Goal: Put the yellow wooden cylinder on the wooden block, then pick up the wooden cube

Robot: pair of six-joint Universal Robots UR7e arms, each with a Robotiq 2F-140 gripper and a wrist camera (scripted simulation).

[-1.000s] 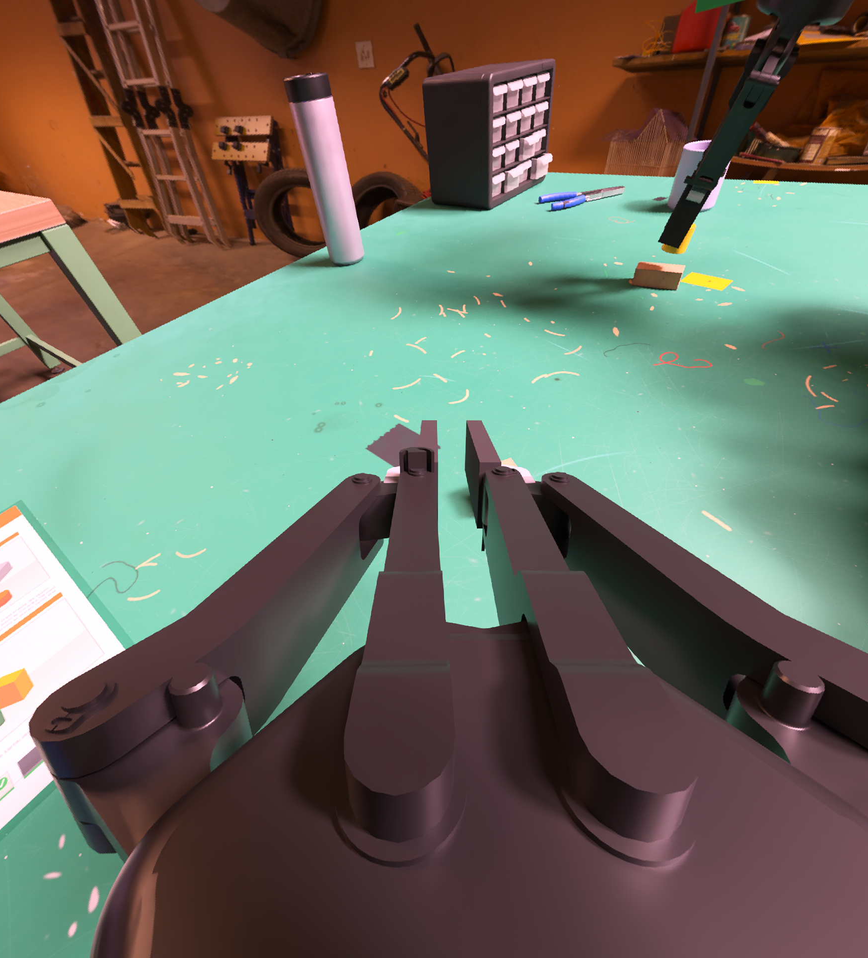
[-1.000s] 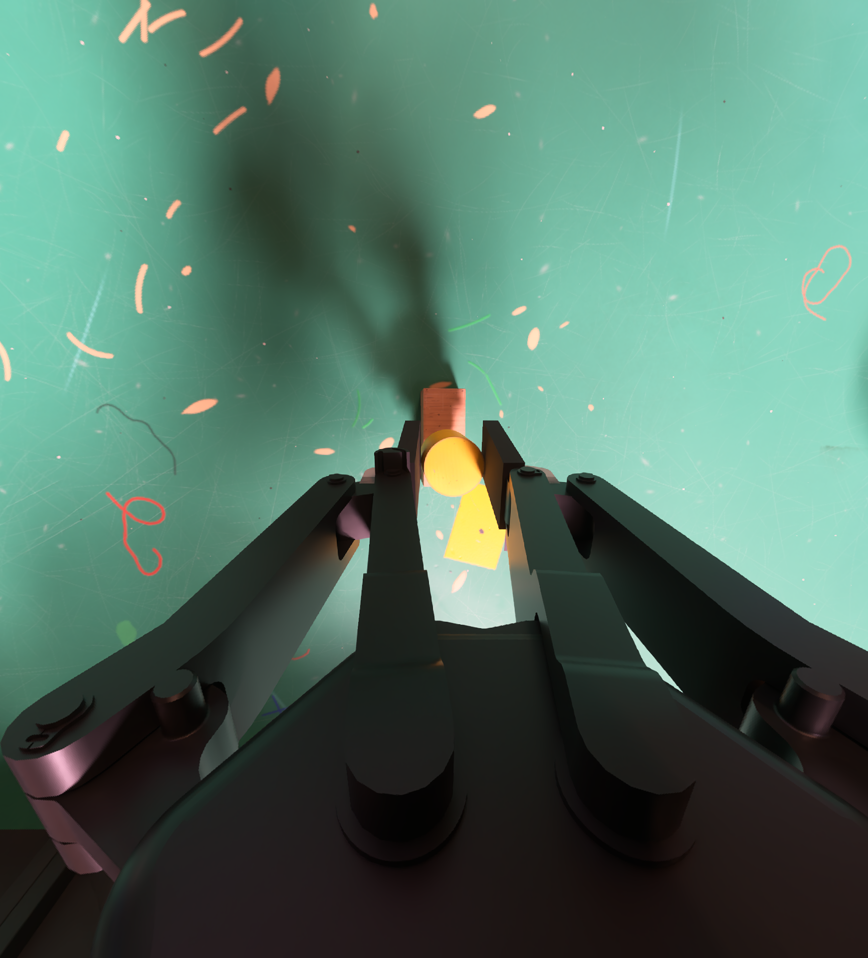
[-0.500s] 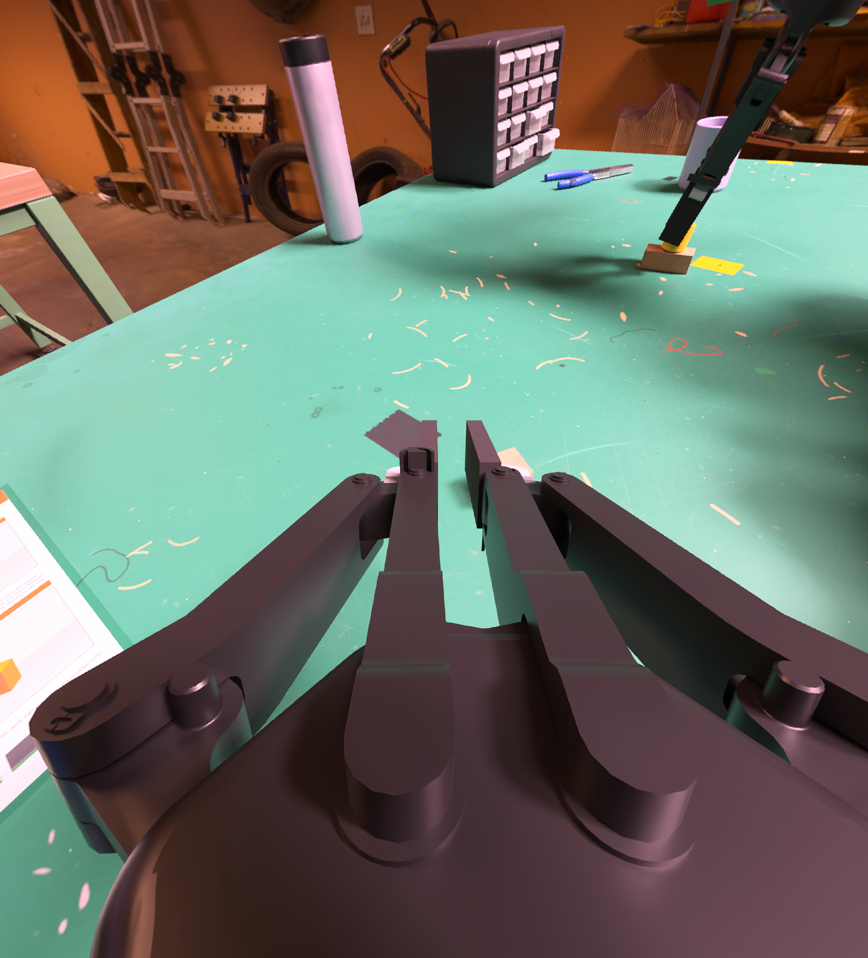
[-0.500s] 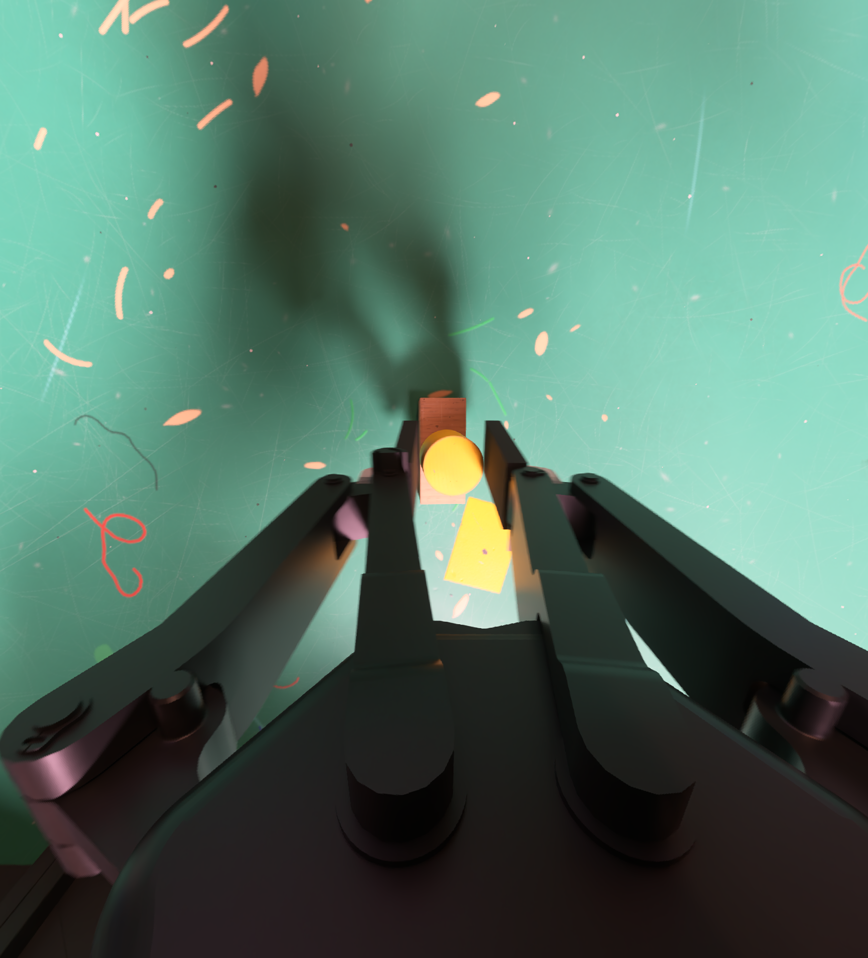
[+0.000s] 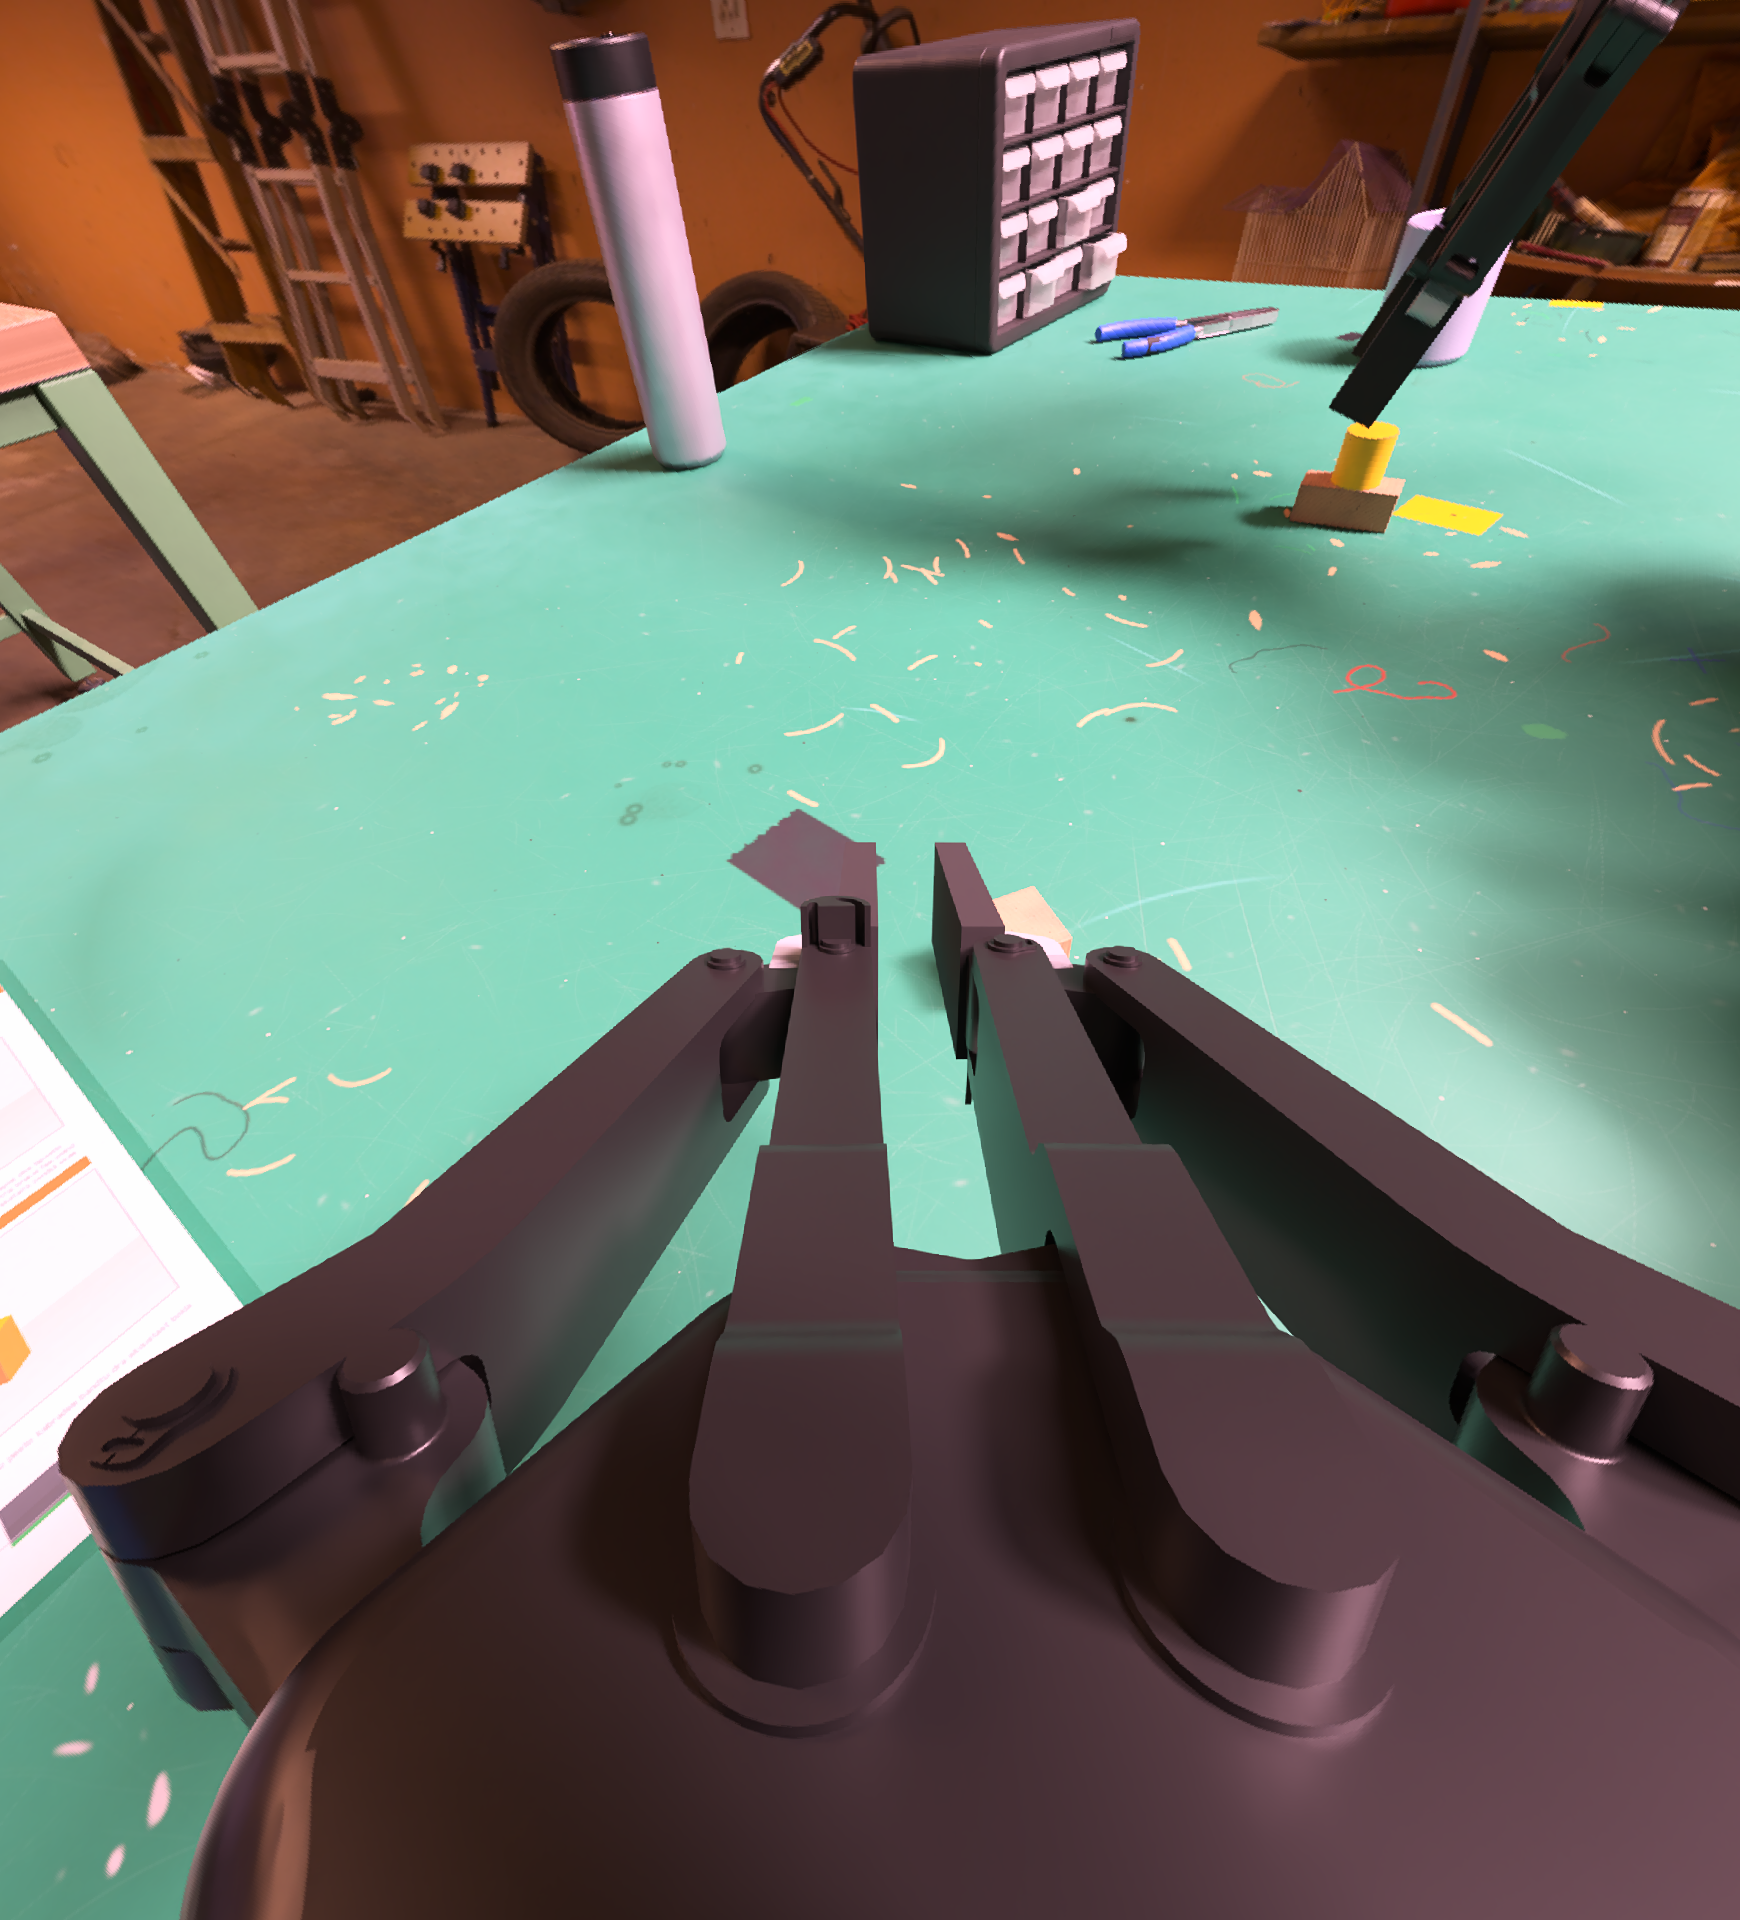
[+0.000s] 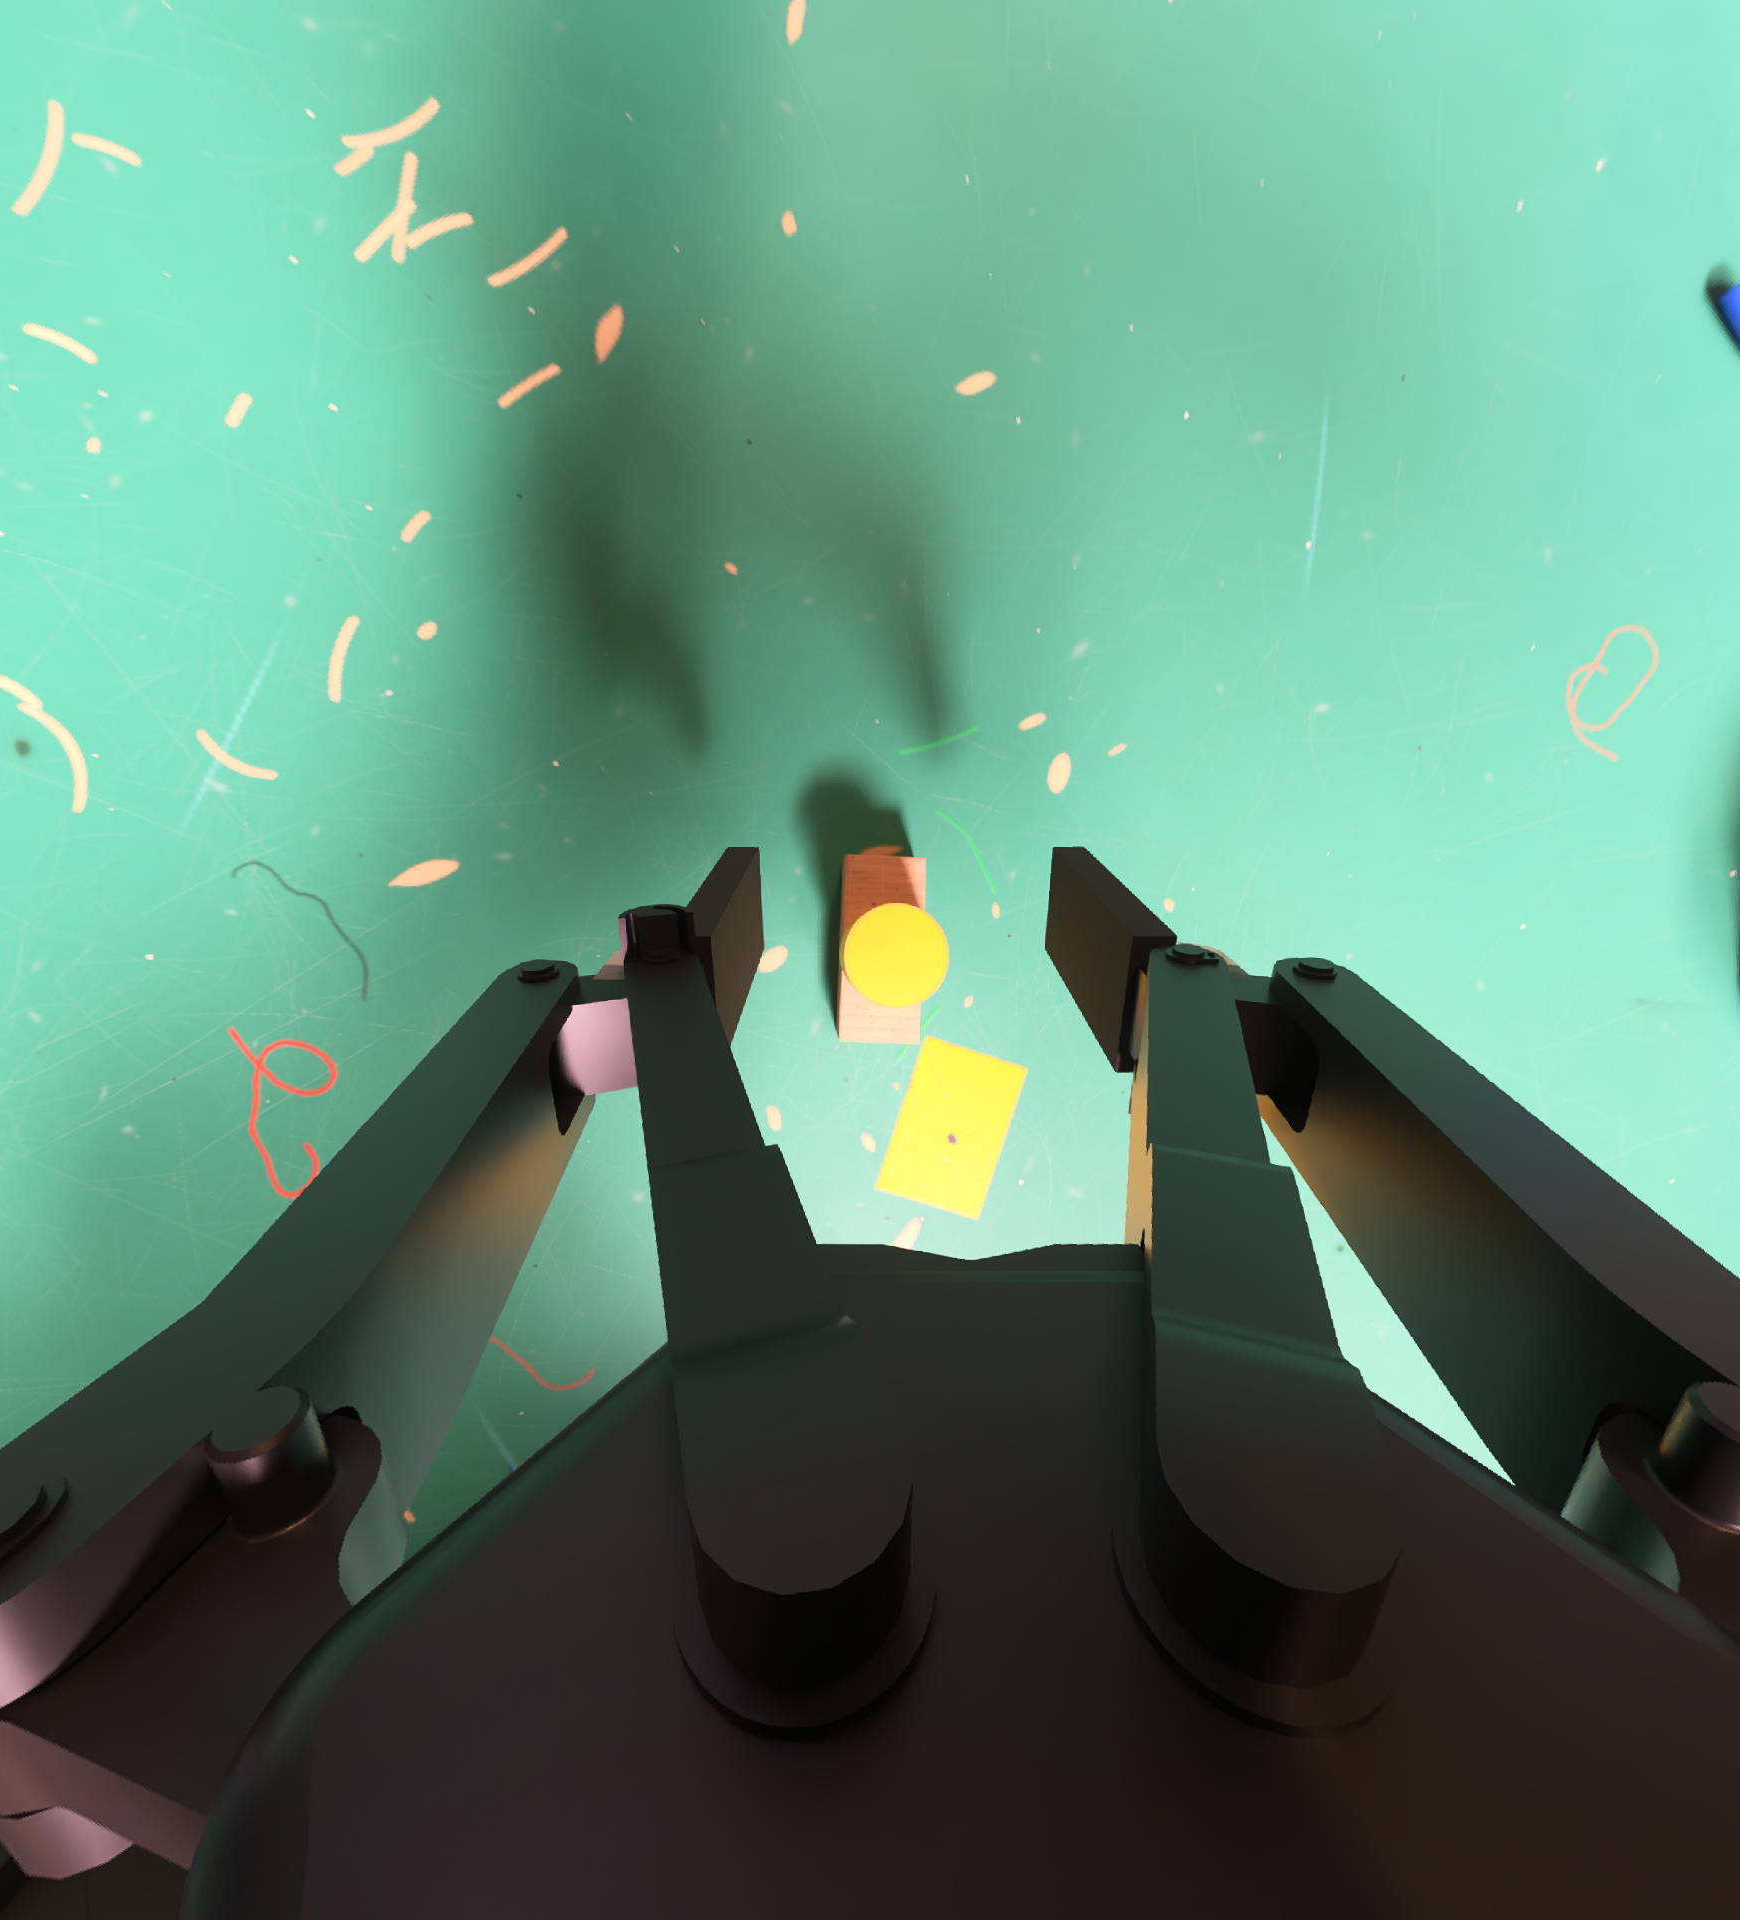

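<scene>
The short yellow wooden cylinder [image 6: 895, 954] now stands upright on the flat pale wooden block [image 6: 880, 940], freed; half a second ago the right gripper [image 6: 902, 920] clamped it, and now its fingers are spread wide and lifted clear above; the first step looks done. The small pale wooden cube [image 5: 1030, 914] sits on the green table [image 5: 533, 831] just beside the left gripper [image 5: 905, 883], whose fingers are nearly together, holding nothing.
</scene>
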